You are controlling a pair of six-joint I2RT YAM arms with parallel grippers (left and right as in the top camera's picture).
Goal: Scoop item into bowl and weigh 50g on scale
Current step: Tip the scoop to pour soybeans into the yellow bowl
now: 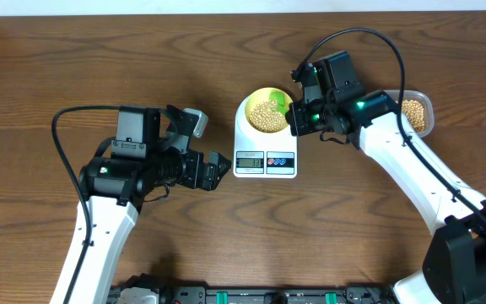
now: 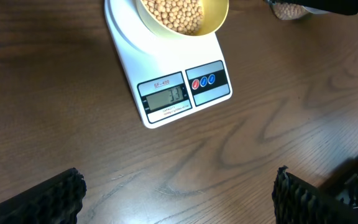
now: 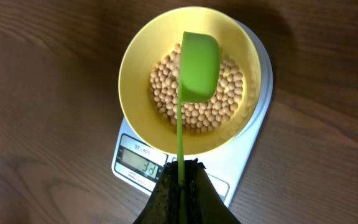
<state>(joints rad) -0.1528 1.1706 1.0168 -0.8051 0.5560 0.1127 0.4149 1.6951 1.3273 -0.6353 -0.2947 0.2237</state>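
While the small round tan beans (image 3: 197, 99) sat heaped in the pale yellow shallow bowl (image 3: 132, 68), that bowl rested on the white digital kitchen scale (image 2: 166, 93) so the load could register. Right pincer (image 3: 182, 169) was clamped tight on the thin handle of a green plastic scoop (image 3: 201, 62), cup held over the beans, apparently tipped to pour. Left pincer (image 2: 179, 193) hung wide and empty above the brown wooden tabletop (image 1: 99, 51), facing the display, probably to watch it. More beans waited in the clear plastic tub (image 1: 416, 114) off to the right.
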